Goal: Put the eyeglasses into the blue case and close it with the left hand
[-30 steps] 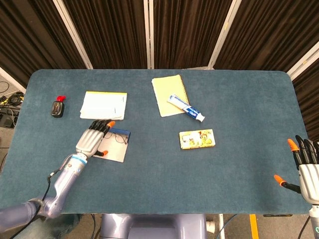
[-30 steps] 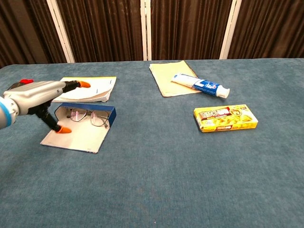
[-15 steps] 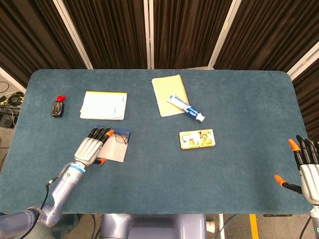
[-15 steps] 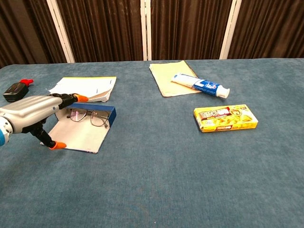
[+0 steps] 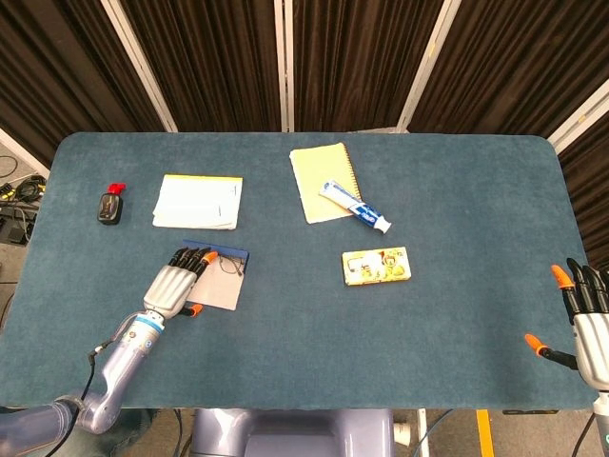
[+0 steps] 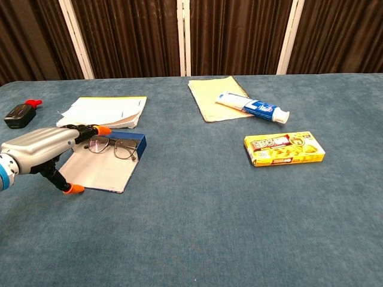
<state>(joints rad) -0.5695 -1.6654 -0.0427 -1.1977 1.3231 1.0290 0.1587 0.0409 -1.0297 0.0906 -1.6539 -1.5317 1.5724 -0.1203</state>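
The blue case [image 6: 105, 166] lies open on the table's left side, its pale lid flat toward me and its blue tray [image 5: 231, 254] at the far end. The eyeglasses [image 6: 112, 147] sit in the tray, lenses leaning on its wall. My left hand [image 6: 43, 149] hovers over the case's left edge, fingers extended toward the glasses, thumb pointing down beside the lid; it holds nothing. In the head view the left hand [image 5: 175, 284] covers the lid's left part. My right hand [image 5: 587, 319] hangs open at the table's right front corner.
A white notepad [image 6: 105, 111] lies just behind the case, a black device with red cap [image 6: 20, 113] at the far left. A yellow notebook [image 6: 218, 97], a toothpaste tube [image 6: 252, 107] and a yellow box [image 6: 283, 148] lie mid-table.
My left hand has drawn back toward me and lowered, staying at the case's left edge. The glasses and case have not moved; the right hand stays put.
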